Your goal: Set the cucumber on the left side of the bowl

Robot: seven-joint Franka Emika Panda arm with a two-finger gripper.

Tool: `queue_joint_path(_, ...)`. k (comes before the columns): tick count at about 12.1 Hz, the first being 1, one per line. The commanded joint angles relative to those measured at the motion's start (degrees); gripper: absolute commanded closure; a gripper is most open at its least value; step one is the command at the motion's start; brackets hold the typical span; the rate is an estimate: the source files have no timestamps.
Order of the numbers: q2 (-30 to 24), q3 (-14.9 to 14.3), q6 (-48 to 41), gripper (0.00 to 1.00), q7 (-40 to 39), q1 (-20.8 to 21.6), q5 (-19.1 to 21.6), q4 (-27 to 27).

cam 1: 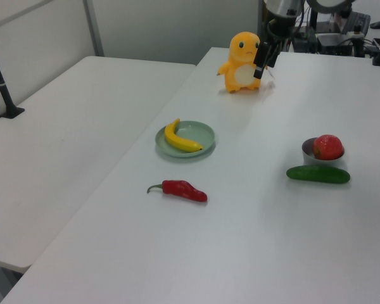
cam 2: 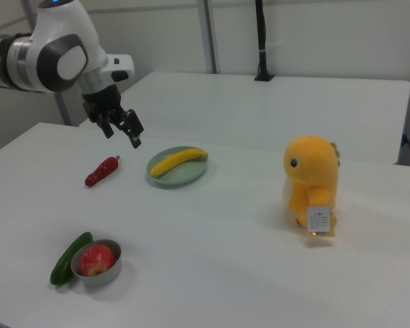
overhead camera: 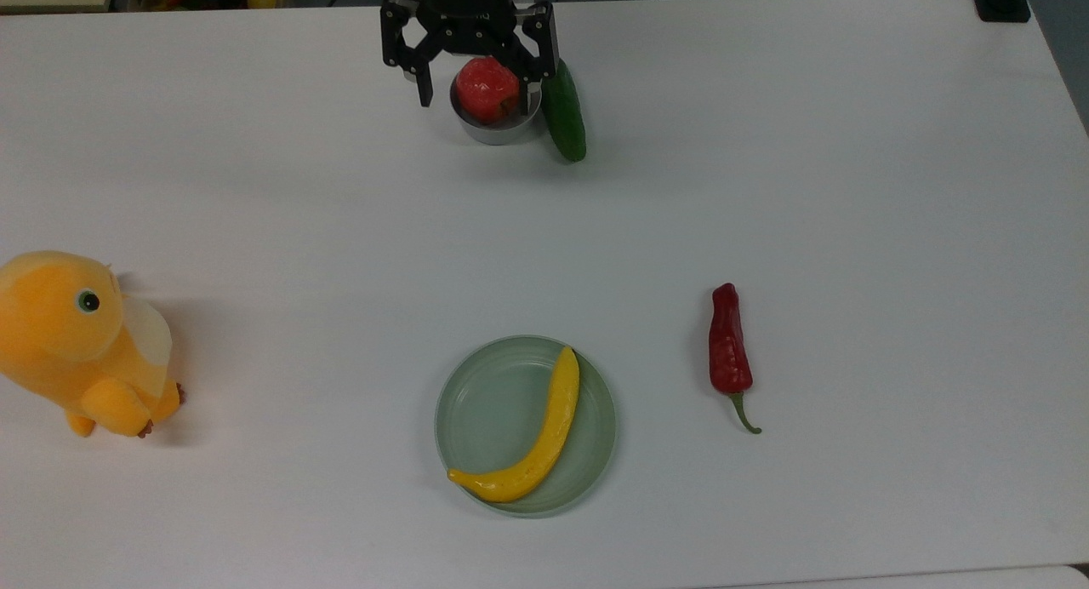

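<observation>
The dark green cucumber [overhead camera: 564, 112] [cam 1: 318, 174] [cam 2: 70, 258] lies flat on the white table, touching the small grey metal bowl [overhead camera: 498, 131] [cam 1: 307, 152] [cam 2: 101, 277]. It is on the top view's right of the bowl and on the right view's left of it. A red apple [overhead camera: 487, 88] [cam 1: 328, 146] [cam 2: 97, 260] sits in the bowl. My gripper [overhead camera: 484, 82] [cam 1: 261, 61] [cam 2: 123, 134] hangs high above the table, open, with nothing between its fingers and well clear of the cucumber.
A yellow banana [overhead camera: 536, 444] lies on a pale green plate [overhead camera: 476, 402] near the table's middle. A red pepper [overhead camera: 730, 351] lies on the top view's right of the plate. A yellow plush toy [overhead camera: 76, 342] [cam 2: 313, 181] stands at the top view's left edge.
</observation>
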Motion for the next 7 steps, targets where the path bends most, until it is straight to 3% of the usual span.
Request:
queue_joint_path(1,1.0,0.1,-10.7,0.00,-3.1,0.3,0.7,4.6)
queue_joint_path(7,-0.5,1.9,-10.2,0.00,-3.5,-2.0,1.1,4.1)
